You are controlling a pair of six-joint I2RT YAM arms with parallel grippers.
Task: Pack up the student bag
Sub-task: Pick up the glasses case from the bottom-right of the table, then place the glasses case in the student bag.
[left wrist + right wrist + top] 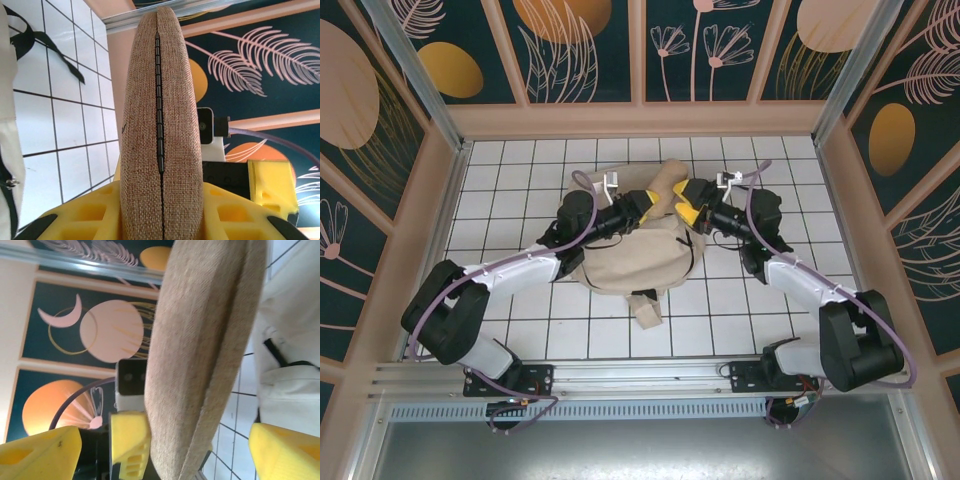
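From the top view, the student bag (625, 262) is slumped in the middle of the white tiled surface (520, 330), and both arms reach in over its far end. The left tool (645, 208) and right tool (688, 205) meet there around a brown woven zip pouch (663, 190), so that end of the bag is mostly covered.

Left wrist view: the left tool is pinching the pouch, zipper edge facing the camera. A black strap (50, 50) lies on the tiles off to the left.

Right wrist view: the right tool is spread wide, with a yellow finger on either side of the pouch and gaps between. The cream bag is off to the right.
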